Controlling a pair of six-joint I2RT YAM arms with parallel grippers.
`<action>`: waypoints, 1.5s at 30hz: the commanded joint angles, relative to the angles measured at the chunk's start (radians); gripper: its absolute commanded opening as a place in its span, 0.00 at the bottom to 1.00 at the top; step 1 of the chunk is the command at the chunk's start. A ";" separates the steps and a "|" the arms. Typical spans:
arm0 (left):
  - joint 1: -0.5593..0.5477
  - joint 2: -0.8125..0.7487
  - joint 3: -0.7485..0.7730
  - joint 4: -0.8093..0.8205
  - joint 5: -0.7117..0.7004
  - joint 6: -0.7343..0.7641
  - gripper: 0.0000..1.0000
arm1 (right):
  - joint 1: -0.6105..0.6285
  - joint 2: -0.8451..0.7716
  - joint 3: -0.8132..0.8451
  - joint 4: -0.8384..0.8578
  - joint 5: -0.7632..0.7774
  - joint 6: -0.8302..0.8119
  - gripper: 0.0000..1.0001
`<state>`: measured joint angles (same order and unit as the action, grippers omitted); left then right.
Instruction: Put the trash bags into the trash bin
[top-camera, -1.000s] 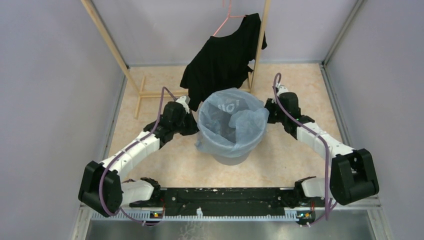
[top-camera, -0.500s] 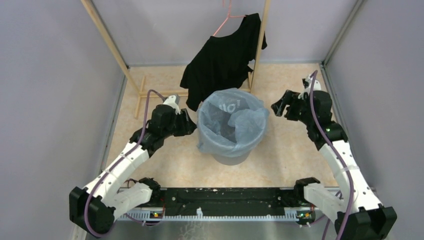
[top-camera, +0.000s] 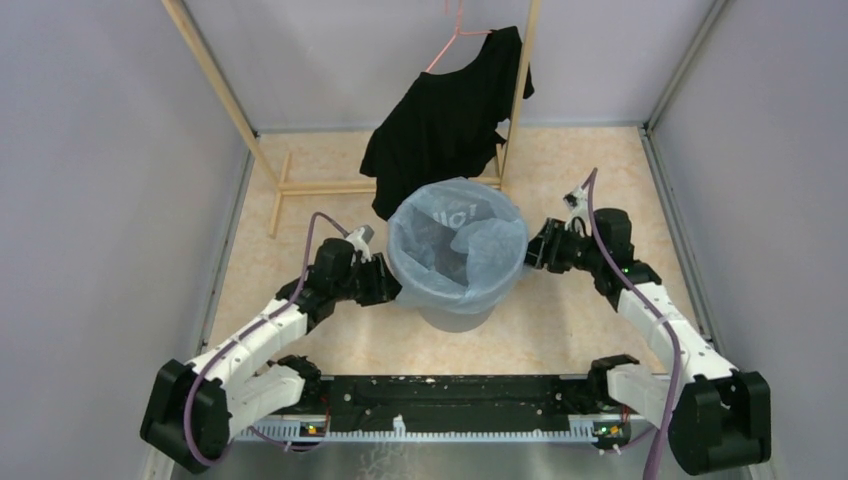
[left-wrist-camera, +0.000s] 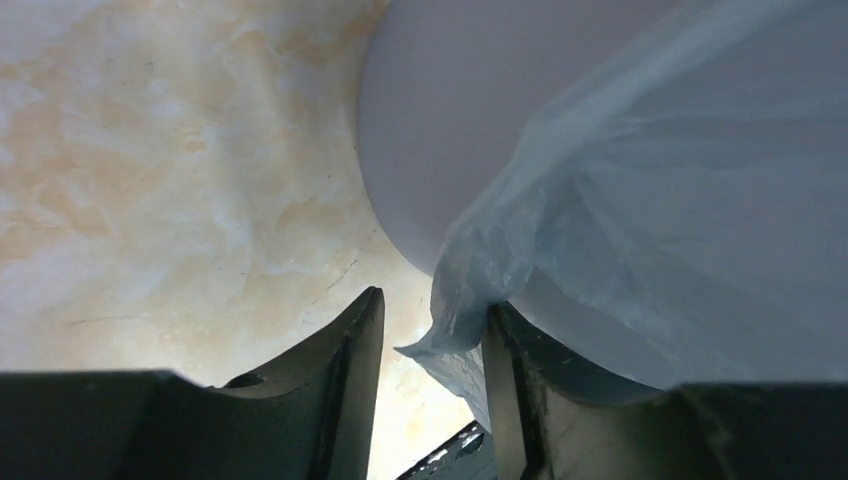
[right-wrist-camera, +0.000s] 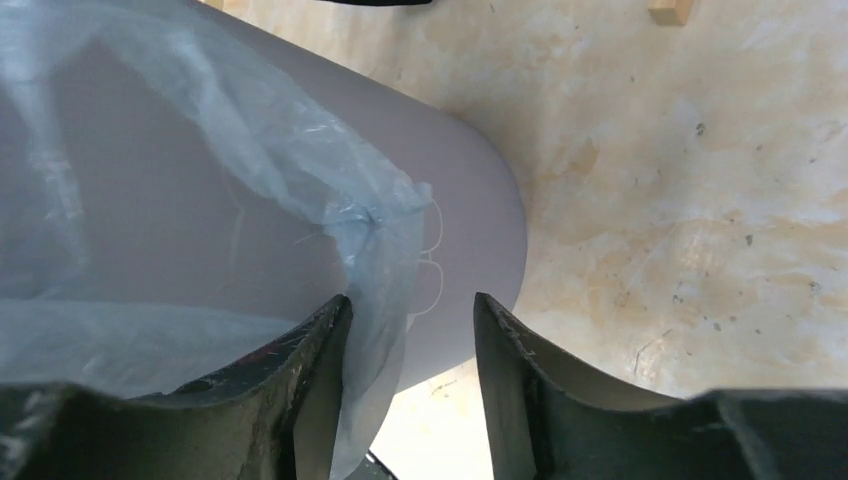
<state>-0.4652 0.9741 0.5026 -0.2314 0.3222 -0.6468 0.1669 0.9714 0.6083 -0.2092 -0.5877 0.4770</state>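
The pale blue trash bag (top-camera: 470, 255) lines the grey trash bin (top-camera: 455, 320), its hem overhanging the rim. My left tool (left-wrist-camera: 430, 312) and right tool (right-wrist-camera: 410, 305), both released, straddle that hem. Next, I reckon, clench and tug down.

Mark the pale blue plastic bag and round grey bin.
Pale blue plastic film bag (top-camera: 482, 250), top view, film inside mouth.
Round grey plastic bin (top-camera: 458, 319), top view, bare front wall.
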 joint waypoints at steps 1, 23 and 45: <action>-0.001 0.070 -0.033 0.205 0.075 -0.070 0.43 | 0.002 0.072 -0.063 0.225 -0.060 0.092 0.46; -0.011 0.029 -0.024 0.054 -0.104 0.009 0.41 | 0.026 0.044 0.394 -0.391 0.726 -0.047 0.68; -0.013 -0.007 -0.034 0.040 -0.078 0.010 0.47 | 0.638 0.477 0.796 -0.552 0.966 -0.246 0.32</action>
<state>-0.4740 0.9855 0.4484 -0.2054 0.2417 -0.6518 0.8295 1.4841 1.4002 -0.7288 0.1440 0.2016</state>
